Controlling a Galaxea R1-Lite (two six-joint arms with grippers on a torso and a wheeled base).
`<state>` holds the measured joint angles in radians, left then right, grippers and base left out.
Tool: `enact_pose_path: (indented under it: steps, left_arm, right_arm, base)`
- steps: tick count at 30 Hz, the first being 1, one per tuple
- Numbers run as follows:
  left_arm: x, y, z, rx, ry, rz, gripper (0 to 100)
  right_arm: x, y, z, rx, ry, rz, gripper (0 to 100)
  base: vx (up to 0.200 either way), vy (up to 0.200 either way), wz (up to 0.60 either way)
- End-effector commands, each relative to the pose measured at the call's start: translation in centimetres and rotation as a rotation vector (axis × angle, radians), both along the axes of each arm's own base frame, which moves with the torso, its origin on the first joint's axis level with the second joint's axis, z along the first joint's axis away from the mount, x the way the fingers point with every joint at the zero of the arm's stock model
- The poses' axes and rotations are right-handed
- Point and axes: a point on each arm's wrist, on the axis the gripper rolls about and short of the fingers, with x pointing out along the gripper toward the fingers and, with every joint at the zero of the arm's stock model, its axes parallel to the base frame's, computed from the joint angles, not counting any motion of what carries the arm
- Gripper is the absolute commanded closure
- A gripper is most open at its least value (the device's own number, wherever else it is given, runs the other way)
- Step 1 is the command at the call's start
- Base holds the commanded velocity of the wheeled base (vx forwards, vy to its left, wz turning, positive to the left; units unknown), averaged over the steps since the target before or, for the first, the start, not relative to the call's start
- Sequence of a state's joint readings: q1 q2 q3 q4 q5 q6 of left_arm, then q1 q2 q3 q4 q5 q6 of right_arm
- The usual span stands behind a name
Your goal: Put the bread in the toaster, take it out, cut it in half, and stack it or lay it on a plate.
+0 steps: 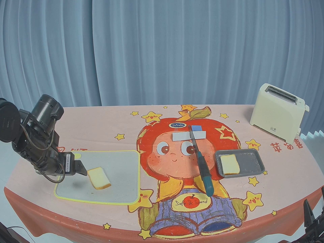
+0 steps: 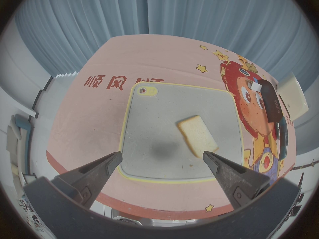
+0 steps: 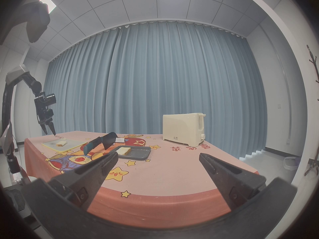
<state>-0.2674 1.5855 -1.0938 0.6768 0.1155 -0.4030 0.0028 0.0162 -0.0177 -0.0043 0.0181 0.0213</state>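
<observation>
cut off: we see the right gripper (image 3: 158,156) clipped at the head view's edge; spread wide, off the worktop (image 3: 172,170).
left gripper (image 2: 161,155): released, tilted down over the board (image 2: 149,123).
bread (image 2: 197,136): on the board, beside its tips.

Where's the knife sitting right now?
In the head view, the knife lies near the middle of the table, between the cutting board on the robot's left and the grey tray on its right, blade tip across a small grey block.
</observation>
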Motion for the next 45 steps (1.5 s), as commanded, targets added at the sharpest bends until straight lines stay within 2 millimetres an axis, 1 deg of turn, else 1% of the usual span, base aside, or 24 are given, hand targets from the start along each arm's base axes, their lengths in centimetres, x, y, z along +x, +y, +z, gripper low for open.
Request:
enact_pose_path:
  steps: [1,3,7,12,13,15,23,28,32,39,45]
  left_arm:
    - [1.6,-0.4,-1.0,0.010,0.041,0.017,0]
    - [2.2,-0.5,-1.7,0.021,0.060,0.017,0]
    - [2.7,-0.6,-1.9,0.022,0.066,0.020,0]
    - [3.5,-0.7,-2.9,0.031,0.098,0.025,0]
    - [3.5,-0.7,-2.9,0.030,0.100,0.024,0]
    - [3.9,0.0,-2.9,0.030,0.101,0.051,0]
    - [4.2,0.5,-2.6,0.022,0.087,0.066,0]
    - [4.3,0.5,-2.6,0.019,0.083,0.067,0]
    - [4.8,0.3,-2.6,0.014,0.083,0.072,0]
    - [4.9,0.3,-2.6,0.014,0.083,0.072,0]
    - [5.4,0.2,-3.4,0.024,0.106,0.073,0]
  right_arm:
    - [0.0,0.0,-0.5,0.000,0.001,0.001,0]
    - [0.0,0.0,-0.5,0.000,0.001,0.001,0]
    - [0.0,0.0,-0.5,0.000,0.001,0.001,0]
    - [0.0,0.0,-0.5,0.000,0.001,0.001,0]
    - [0.0,0.0,-0.5,0.000,0.001,0.001,0]
    - [0.0,0.0,-0.5,0.000,0.001,0.001,0]
    - [0.0,0.0,-0.5,0.000,0.001,0.001,0]
    - [0.0,0.0,-0.5,0.000,0.001,0.001,0]
    - [0.0,0.0,-0.5,0.000,0.001,0.001,0]
    - [0.0,0.0,-0.5,0.000,0.001,0.001,0]
    - [0.0,0.0,-0.5,0.000,0.001,0.001,0]
  base:
    - [0.000,0.000,0.00]
    - [0.000,0.000,0.00]
    - [0.000,0.000,0.00]
    - [0.000,0.000,0.00]
    - [0.000,0.000,0.00]
    - [0.000,0.000,0.00]
    - [0.000,0.000,0.00]
    - [0.000,0.000,0.00]
    - [0.000,0.000,0.00]
    - [0.000,0.000,0.00]
    - [0.000,0.000,0.00]
